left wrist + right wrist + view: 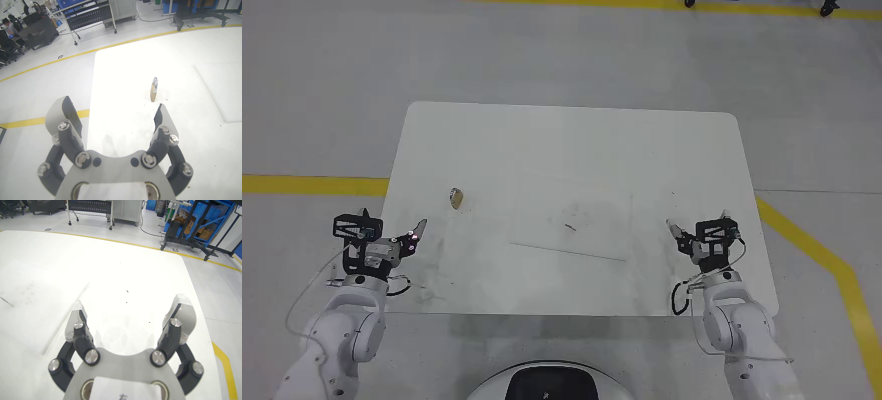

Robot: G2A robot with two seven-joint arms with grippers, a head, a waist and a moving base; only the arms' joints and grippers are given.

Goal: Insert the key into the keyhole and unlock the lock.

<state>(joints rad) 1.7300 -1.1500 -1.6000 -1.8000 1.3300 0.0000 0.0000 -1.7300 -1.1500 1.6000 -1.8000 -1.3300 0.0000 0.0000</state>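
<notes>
Item: lock (153,90) — small brass body with a bright steel shackle. It is on the tabletop (572,140) close to the left edge, about midway between the far and near edges. It is seen edge-on, standing upright with the shackle up. Handling, as judged: dense for its size, rigid, smooth-faced, and likely to slide on the slick top. Best pinched across the broad flanks of the body, leaving the keyhole end free.

Item: key (571,228) — thin flat sliver of metal. It is near the middle of the tabletop on a faint rectangular sheet (542,205), well apart from the lock. Handling, as judged: light and stiff, lying low against the surface, so hard to get under. Hold it by the bow and leave the blade clear; which end is the bow is too small to tell.

Item: left gripper (115,115). Jaws spread wide, holding nothing. It is over the left edge toward the near corner, with the lock near and ahead of it.

Item: right gripper (130,306). Jaws also wide and empty. It is by the right edge toward the near corner, with the key well off to one side.
</notes>
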